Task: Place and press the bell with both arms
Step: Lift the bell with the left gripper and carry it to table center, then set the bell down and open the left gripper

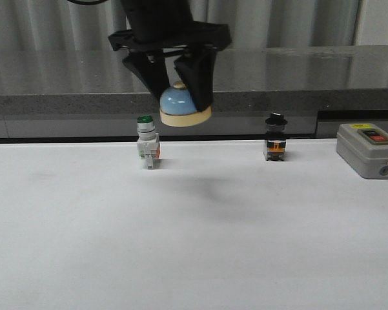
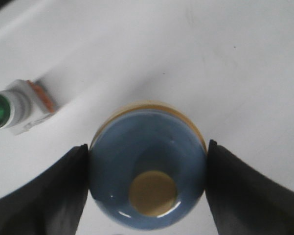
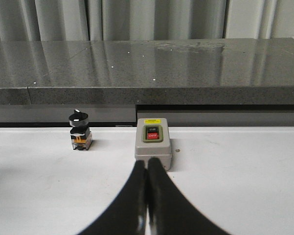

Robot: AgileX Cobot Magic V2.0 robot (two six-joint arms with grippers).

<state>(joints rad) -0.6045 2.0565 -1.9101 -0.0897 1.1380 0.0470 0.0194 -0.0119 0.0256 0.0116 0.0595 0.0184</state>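
Two-button grey box [image 3: 153,147] reads "OFF"; left jaws [image 1: 179,82] clamp the bell [image 1: 183,106] aloft, right jaws [image 3: 147,198] closed empty.

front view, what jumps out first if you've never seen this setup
The light-blue bell hangs in mid-air, clamped between the left gripper fingers, well above the white table. Below it, slightly left, stands a green-capped push-button switch; a grey box with red and green buttons sits far right.

bell [image 2: 147,166]: glossy dome (reflections) | table [image 1: 194,258]: matt white | counter [image 3: 147,63]: polished stone
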